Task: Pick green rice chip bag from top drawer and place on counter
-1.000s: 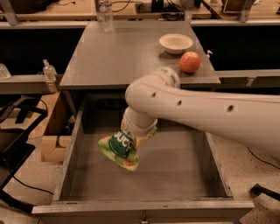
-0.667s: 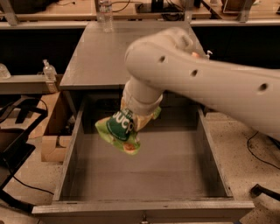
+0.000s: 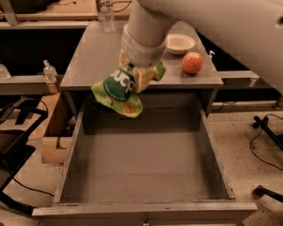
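Observation:
The green rice chip bag [image 3: 118,92] hangs in the air, held by my gripper [image 3: 138,76], which is shut on its upper right part. The bag is above the back edge of the open top drawer [image 3: 141,167], level with the front edge of the counter [image 3: 95,53]. The drawer's grey bottom is bare. My white arm comes in from the upper right and hides part of the counter.
On the counter stand a white bowl [image 3: 179,43], an orange-red fruit [image 3: 192,62] and a clear water bottle [image 3: 106,12] at the back. A small bottle [image 3: 50,73] sits on a shelf at left. Cardboard box and cables lie on the floor.
The gripper has lifted the bag from inside the drawer up to counter height. The arm has risen with it and moved toward the counter.

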Robot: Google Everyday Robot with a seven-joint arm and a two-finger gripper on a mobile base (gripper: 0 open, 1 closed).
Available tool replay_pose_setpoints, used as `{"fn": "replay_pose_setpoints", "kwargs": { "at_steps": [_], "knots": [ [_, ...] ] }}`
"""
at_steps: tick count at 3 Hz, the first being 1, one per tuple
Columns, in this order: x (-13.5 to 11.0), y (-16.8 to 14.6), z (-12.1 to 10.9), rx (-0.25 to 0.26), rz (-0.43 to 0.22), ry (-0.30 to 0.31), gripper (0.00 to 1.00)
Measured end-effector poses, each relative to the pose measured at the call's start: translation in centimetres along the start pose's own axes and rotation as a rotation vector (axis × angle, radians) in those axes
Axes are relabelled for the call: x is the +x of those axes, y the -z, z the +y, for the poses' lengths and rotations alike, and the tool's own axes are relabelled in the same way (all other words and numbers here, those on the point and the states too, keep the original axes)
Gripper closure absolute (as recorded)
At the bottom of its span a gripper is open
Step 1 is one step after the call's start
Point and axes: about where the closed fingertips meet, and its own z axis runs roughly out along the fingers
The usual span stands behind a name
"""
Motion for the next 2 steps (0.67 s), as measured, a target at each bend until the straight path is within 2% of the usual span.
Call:
{"fn": "replay_pose_setpoints", "kwargs": {
  "at_steps": [1, 2],
  "knots": [
    [3.3, 1.6, -5.2, 0.078, 0.019, -0.039, 1.0],
    [7.0, 3.6, -9.0, 0.214, 0.055, -0.101, 1.0]
  ]
}}
